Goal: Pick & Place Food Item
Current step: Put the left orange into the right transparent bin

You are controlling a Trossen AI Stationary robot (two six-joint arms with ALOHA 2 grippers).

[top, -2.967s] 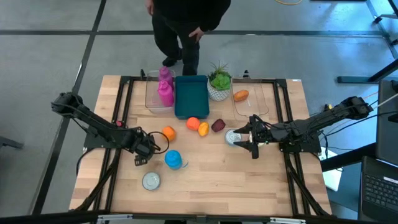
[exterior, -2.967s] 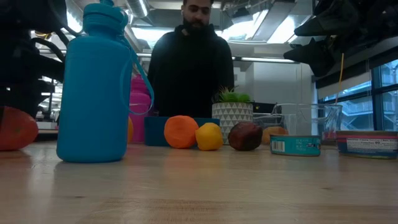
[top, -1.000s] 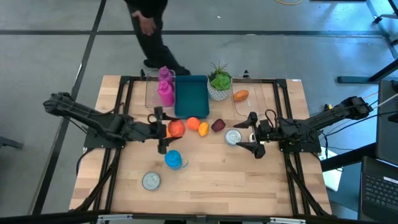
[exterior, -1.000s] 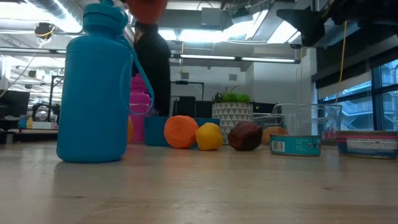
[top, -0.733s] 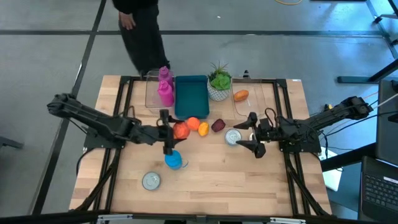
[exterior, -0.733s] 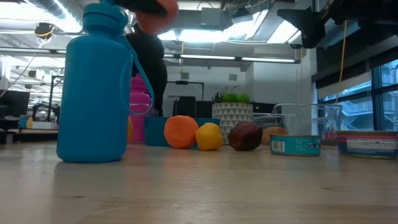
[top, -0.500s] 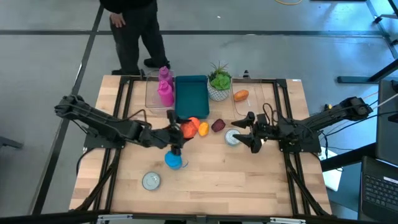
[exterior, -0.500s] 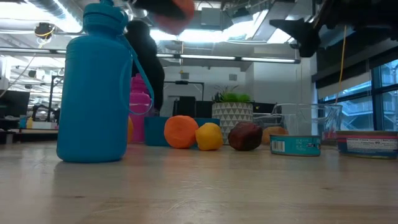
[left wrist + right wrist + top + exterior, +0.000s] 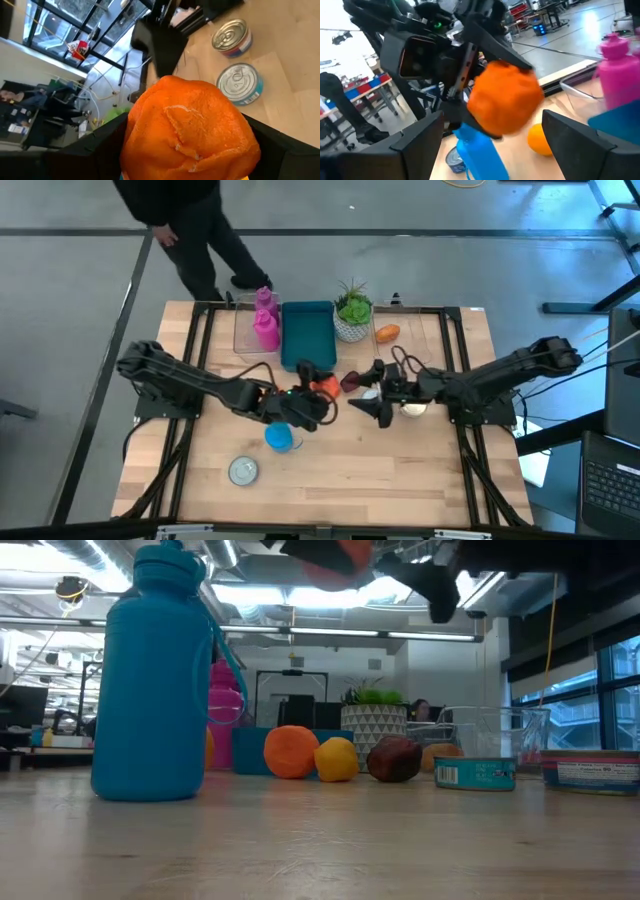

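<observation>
**Desk:** List what you have on the table.

**Operator:** From my station I log, item by item: one wooden table [image 9: 400,470]. One left gripper [image 9: 318,388], raised over the middle of the table, its fingers clamped on an orange fruit [image 9: 190,127]; that fruit is off the surface, and in the low view it hangs high above the other items. One right gripper [image 9: 372,398], just right of the left one and facing it, jaws spread wide with nothing between them; the orange fruit sits straight ahead of it in its own wrist view.

**Desk:** And the loose stock?

**Operator:** One blue bottle [image 9: 280,437], upright, near side of the left gripper. One teal tray [image 9: 306,333] at the far middle edge. Two pink bottles [image 9: 265,320] standing in a clear bin [image 9: 243,338] just left of the tray. One potted plant [image 9: 352,310] just right of the tray. One second clear bin at the far right with an orange food item [image 9: 387,333] in it. One dark red fruit [image 9: 351,380] on the table, just to the far side of the right gripper. One yellow fruit [image 9: 336,759] and one round orange fruit [image 9: 291,752], side by side in the low view. One tin can [image 9: 243,470] at the near left; two more tin cans [image 9: 235,82] right of centre.

**Desk:** Anyone about?

**Operator:** One person [image 9: 180,220] in dark clothes, on the floor beyond the far left corner.
</observation>
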